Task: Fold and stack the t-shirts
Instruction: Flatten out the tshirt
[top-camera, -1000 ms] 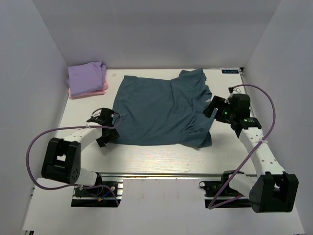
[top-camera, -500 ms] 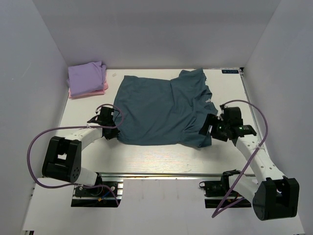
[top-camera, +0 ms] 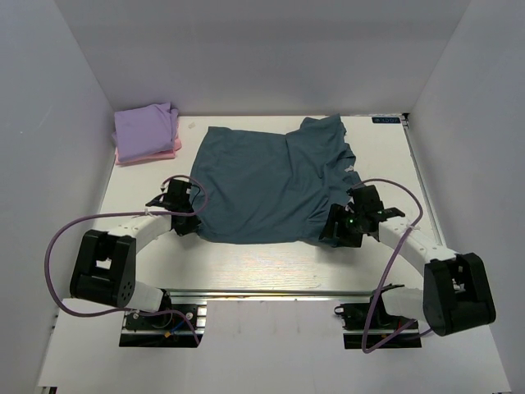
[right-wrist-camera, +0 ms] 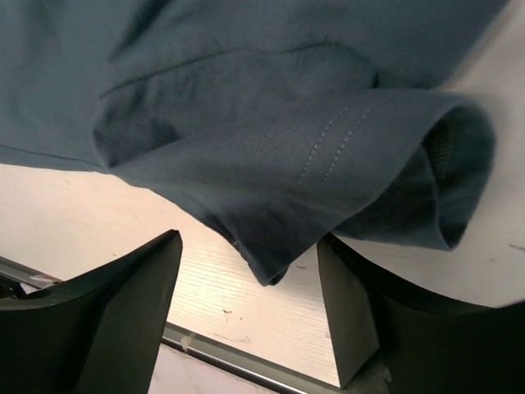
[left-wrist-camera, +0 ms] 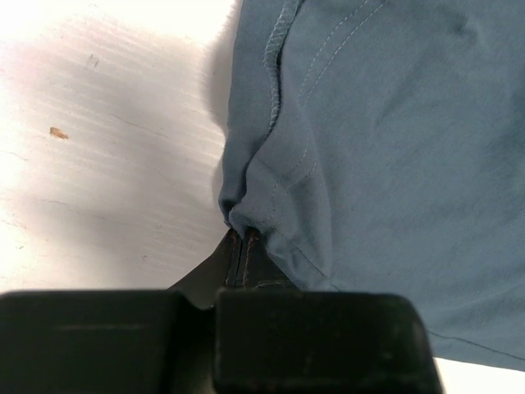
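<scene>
Holding the near left corner of the teal t-shirt, the left gripper has its fingers pinched tight on the hem. The cloth bunches up in a little fold right where it is pinched.

The right gripper is at the near right corner. Its fingers stand wide apart, one on each side of the rolled corner, and they are not squeezing it yet.

The teal t-shirt lies spread out in the middle of the table. Its long side runs left to right, so the near edge goes from one gripper to the other. All the rest of the shirt lies away from both grippers, toward the far wall.

I think the right gripper needs to close on its corner next. Then both corners could go up and over, away from the arms.

The lavender t-shirt sits folded on top of the pink t-shirt in the far left corner, nearer the left arm.
</scene>
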